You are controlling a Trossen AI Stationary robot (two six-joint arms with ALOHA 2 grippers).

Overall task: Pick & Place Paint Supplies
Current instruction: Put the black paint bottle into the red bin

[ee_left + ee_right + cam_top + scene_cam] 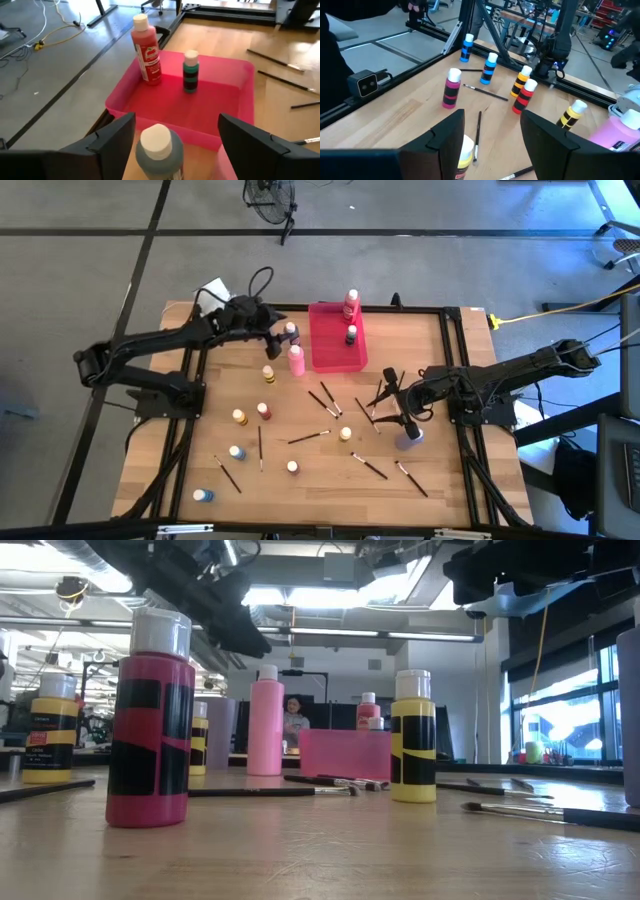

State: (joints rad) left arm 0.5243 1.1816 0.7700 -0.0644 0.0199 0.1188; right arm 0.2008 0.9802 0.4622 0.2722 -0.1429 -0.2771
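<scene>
While a small grey paint bottle with a white cap stands between the spread fingers of the left gripper, nothing clamps it; the jaws stand wide to either side, likely so they can close on it. Just past it lies the pink-red rectangular plastic tray, already holding a red bottle and a dark green bottle, so this seems to be the drop-off spot. Other light-capped bottles and thin dark paintbrushes lie scattered across the wooden table. The right gripper hangs open over the brushes near a lilac paint bottle, holding nothing.
</scene>
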